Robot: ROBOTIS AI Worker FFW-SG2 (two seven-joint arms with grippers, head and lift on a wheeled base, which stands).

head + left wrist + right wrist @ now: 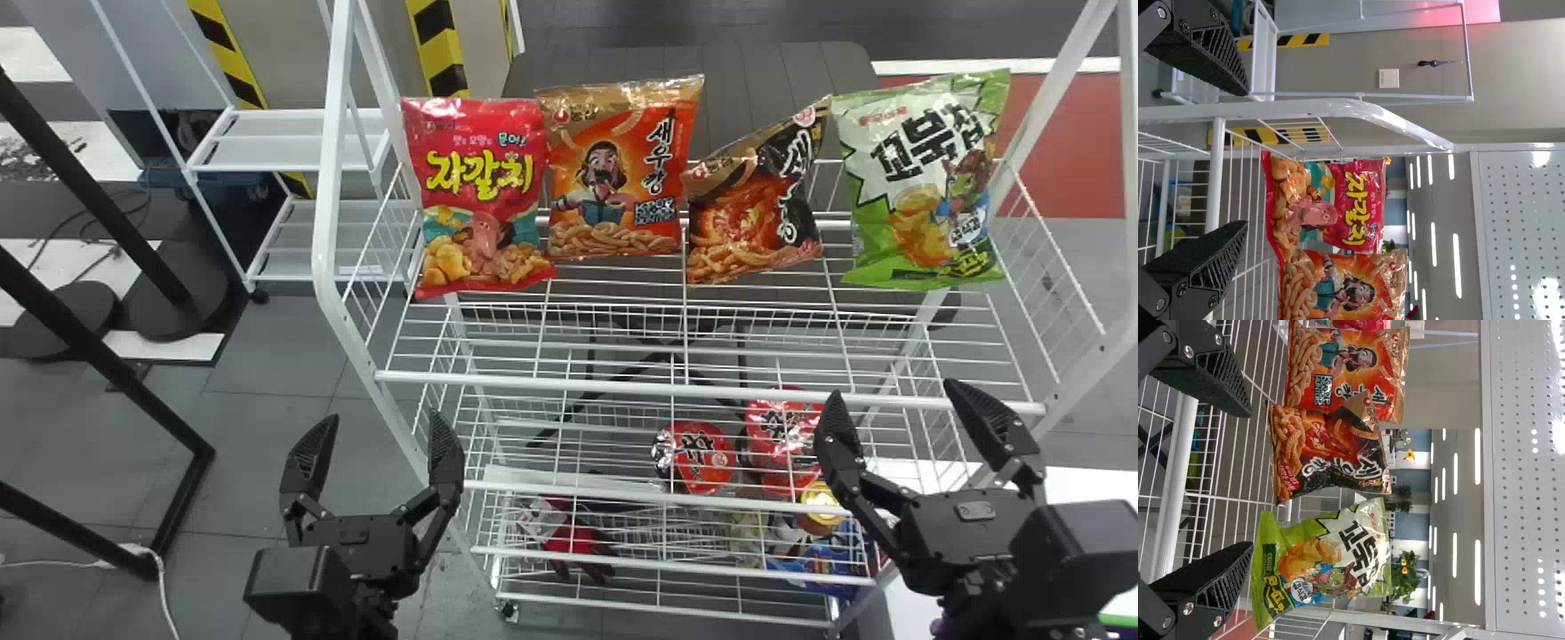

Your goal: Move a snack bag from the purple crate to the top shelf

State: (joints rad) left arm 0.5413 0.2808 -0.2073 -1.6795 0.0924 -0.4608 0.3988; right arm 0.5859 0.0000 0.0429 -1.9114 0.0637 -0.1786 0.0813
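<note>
Both arms point at the white rack (327, 178), left gripper (380, 416) and right gripper (893, 389) spread wide! Four snack bags (484, 204) line the top shelf (622, 388), the black one tilting; grey floor (338, 356) below, striped pillar (436, 44) behind.

White rack (284, 167) noted at left rear, black floor frame (107, 364) observed at far left, yellow-and-black striping (437, 40) seen behind, leafy plant (1407, 577) recorded in background
</note>
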